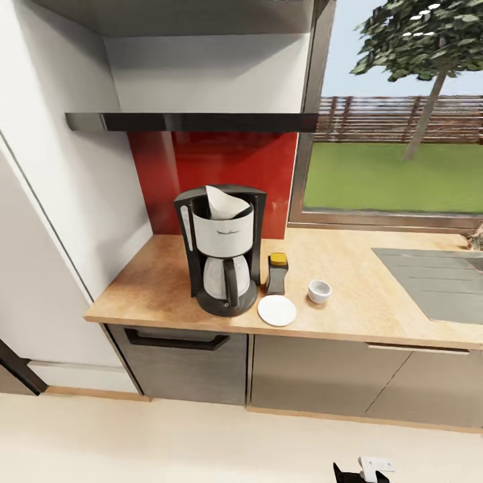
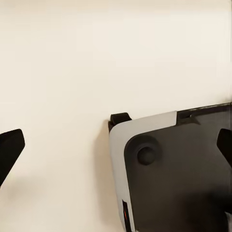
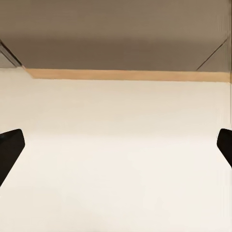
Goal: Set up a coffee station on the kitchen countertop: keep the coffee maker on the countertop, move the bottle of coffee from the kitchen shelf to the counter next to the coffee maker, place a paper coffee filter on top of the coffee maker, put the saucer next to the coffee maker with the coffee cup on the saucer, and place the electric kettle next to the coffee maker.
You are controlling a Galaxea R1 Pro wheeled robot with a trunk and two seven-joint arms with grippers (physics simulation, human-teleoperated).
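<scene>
Sitting on the countertop (image 1: 349, 295), the coffee maker (image 1: 221, 251) is wearing its paper filter (image 1: 225, 201), with coffee bottle (image 1: 276, 273), saucer (image 1: 276, 310) and cup (image 1: 319, 291) beside it. Wrist views are showing left gripper (image 2: 116, 145) and right gripper (image 3: 116, 145) spread, empty, over floor (image 3: 116, 169).

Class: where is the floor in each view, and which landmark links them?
Head: floor along the bottom, below the cabinets.
Left wrist: floor beside the robot's base.
Right wrist: floor running to the cabinets.
Shared landmark: the wooden plinth under the cabinets.
</scene>
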